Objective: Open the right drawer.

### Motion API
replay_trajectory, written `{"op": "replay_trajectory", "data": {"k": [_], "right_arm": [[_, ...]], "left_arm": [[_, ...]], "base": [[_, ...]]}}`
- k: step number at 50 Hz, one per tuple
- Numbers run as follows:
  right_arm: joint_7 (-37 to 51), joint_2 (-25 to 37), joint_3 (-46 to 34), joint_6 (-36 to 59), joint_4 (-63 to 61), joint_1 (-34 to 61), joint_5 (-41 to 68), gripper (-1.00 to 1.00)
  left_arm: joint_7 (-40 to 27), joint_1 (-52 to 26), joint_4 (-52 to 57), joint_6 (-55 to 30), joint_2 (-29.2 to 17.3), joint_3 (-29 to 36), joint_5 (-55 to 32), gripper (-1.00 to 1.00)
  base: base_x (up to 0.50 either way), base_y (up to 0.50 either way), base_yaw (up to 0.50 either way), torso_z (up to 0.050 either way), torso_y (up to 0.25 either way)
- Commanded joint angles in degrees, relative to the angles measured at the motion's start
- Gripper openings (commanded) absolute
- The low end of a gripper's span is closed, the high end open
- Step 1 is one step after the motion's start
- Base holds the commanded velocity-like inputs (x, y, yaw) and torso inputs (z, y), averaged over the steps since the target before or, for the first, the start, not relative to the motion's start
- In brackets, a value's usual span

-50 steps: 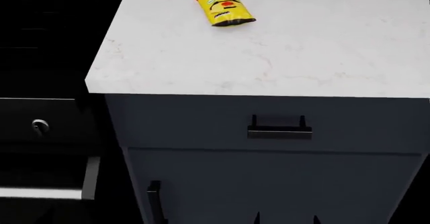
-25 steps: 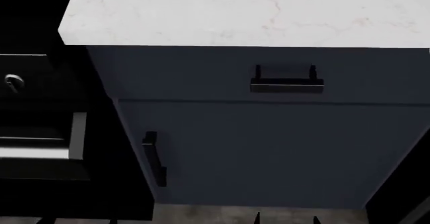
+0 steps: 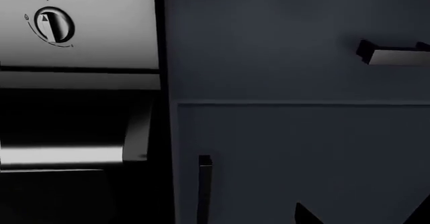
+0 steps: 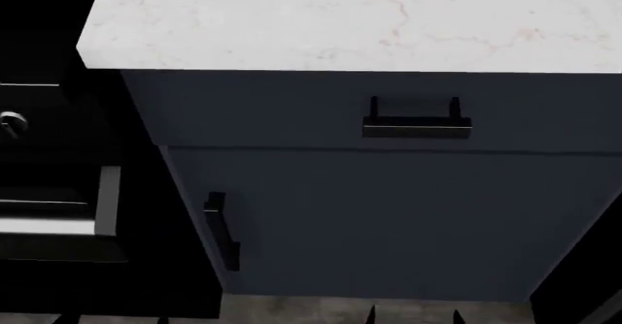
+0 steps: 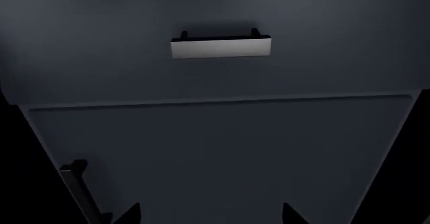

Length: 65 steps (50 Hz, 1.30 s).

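Since half a second ago the head view has barely shifted: the right drawer (image 4: 389,113) and its bar handle (image 4: 416,124) sit almost where they were, while the oven knob (image 4: 12,122) has slid slightly toward 9 o'clock. A second ago the yellow snack bag was in sight on the counter; it has since left the view.

Right drawer: shut, front flush, matte navy-grey, flat, at 12 o'clock in the head view, directly under the white marbled countertop (image 4: 340,18). Its handle is a short horizontal dark metallic bar on two posts.

Below it stands the cabinet door (image 4: 389,222), same matte finish, with a slim vertical handle (image 4: 221,229) at 8 o'clock.

At 9 o'clock, the oven's long silver bar (image 4: 44,226), glossy.

Right gripper (image 5: 209,215): only two dark pointed fingertips (image 5: 128,215) show, spread apart, holding nothing, well below the handle.

Left gripper (image 3: 363,216): tips apart, empty, facing the cabinet door.
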Motion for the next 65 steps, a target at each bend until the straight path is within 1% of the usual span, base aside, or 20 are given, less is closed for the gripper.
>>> {"op": "replay_trajectory", "data": {"k": [1,41,45,51,53,57,58,63,64,65], "right_arm": [[0.0,0.4,-0.4,0.0,-0.5,-0.1,0.5,1.00],[1.5,1.2,-1.3,0.0,-0.7,-0.1,0.7,1.00],[1.1,1.0,-1.6,-1.5,1.2,0.2,0.6,1.00],[1.9,1.1,-1.6,-0.6,1.3,0.4,0.4,1.00],[3.1,1.2,-1.1,0.3,-1.1,-0.2,0.5,1.00],[3.1,1.3,-1.8,-0.1,0.4,0.2,-0.5,1.00],[3.8,1.7,-2.0,1.5,-1.4,-0.1,-1.1,1.00],[4.7,2.4,-1.7,3.2,-3.1,0.0,-1.3,1.00],[6.4,2.7,-2.0,5.3,-3.2,0.3,-3.5,1.00],[5.9,2.8,-1.9,5.4,-4.3,0.2,-2.5,1.00]], "left_arm": [[-0.1,-0.1,-0.1,0.4,-0.2,0.3,-0.3,1.00],[-1.3,-0.4,-0.5,1.1,-1.0,1.4,-0.8,1.00],[-1.2,-0.3,-0.4,1.3,-1.2,1.6,-1.0,1.00],[-1.5,-0.2,0.0,1.2,-1.4,1.7,-1.2,1.00],[-1.6,-0.1,0.2,1.1,-1.5,1.8,-1.2,1.00],[-1.7,0.1,0.5,1.2,-1.6,1.7,-1.5,1.00],[-1.8,0.1,0.7,1.1,-1.6,1.8,-1.4,1.00],[-1.8,0.2,0.8,1.1,-1.7,1.9,-1.7,1.00],[-1.8,0.2,1.0,1.1,-1.8,2.0,-1.7,1.00],[-1.8,0.2,0.9,1.4,-1.8,2.0,-1.7,1.00]], "base": [[0.17,0.00,0.00,0.000,0.000],[0.18,0.00,0.00,0.000,0.000],[0.09,0.00,0.00,0.000,0.000],[0.03,0.00,0.00,0.000,0.000],[0.00,0.00,0.00,0.000,0.000],[0.00,0.00,0.00,0.000,0.000],[0.00,0.00,0.00,0.000,0.000],[0.00,0.00,0.00,0.000,0.000],[0.00,0.00,0.00,0.000,0.000],[0.00,0.00,0.00,0.000,0.000]]}}
